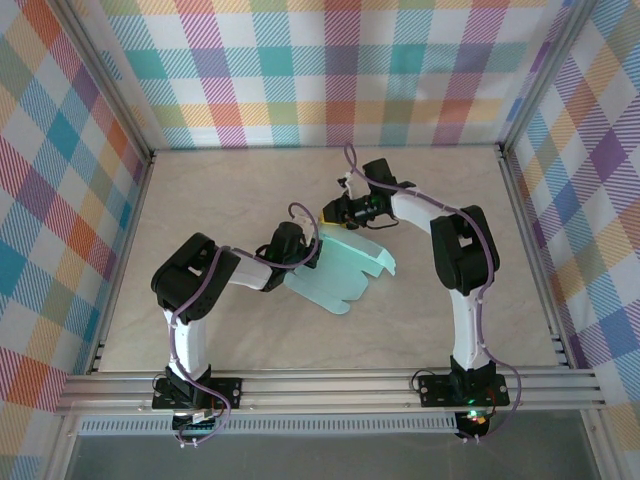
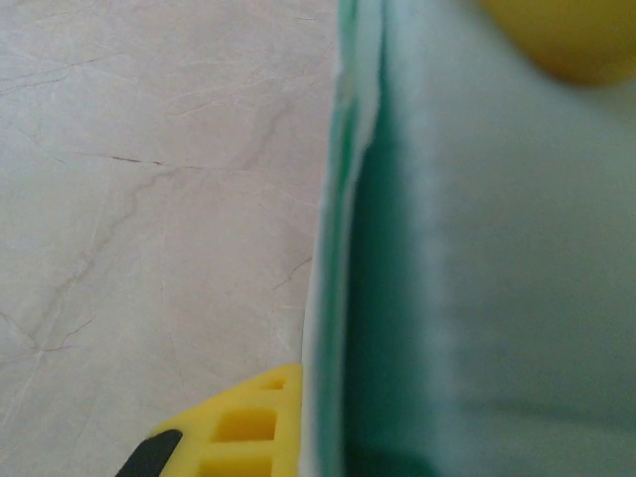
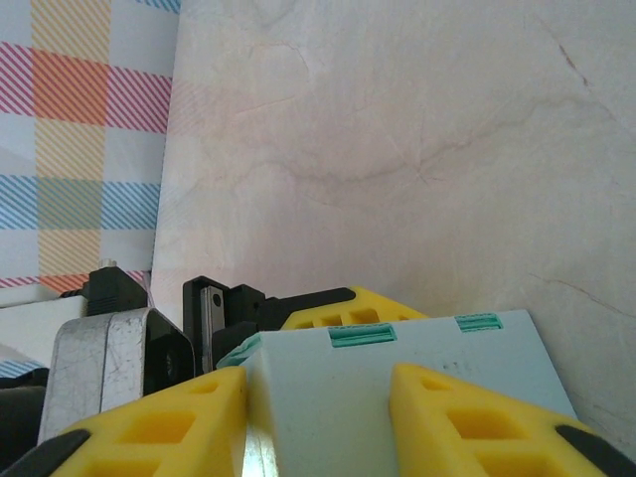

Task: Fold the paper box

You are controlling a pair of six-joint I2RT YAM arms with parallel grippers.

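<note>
The paper box (image 1: 345,272) is a pale mint-blue card sheet with scalloped flaps, partly folded, lying mid-table. My left gripper (image 1: 304,250) is at its left edge and is shut on it. In the left wrist view the card's doubled edge (image 2: 343,298) runs upright between a yellow finger (image 2: 238,432) and the other finger (image 2: 576,40). My right gripper (image 1: 332,213) is at the sheet's far edge. Its fingers (image 3: 169,427) stand apart over a slotted panel (image 3: 328,388) that is wider than the gap, so the right gripper (image 3: 318,388) is open.
The marbled table (image 1: 220,190) is ringed by plaid walls (image 1: 330,70), and an aluminium rail (image 1: 330,385) runs along the near edge. The left gripper's yellow finger and black body (image 3: 348,306) sit just behind the panel.
</note>
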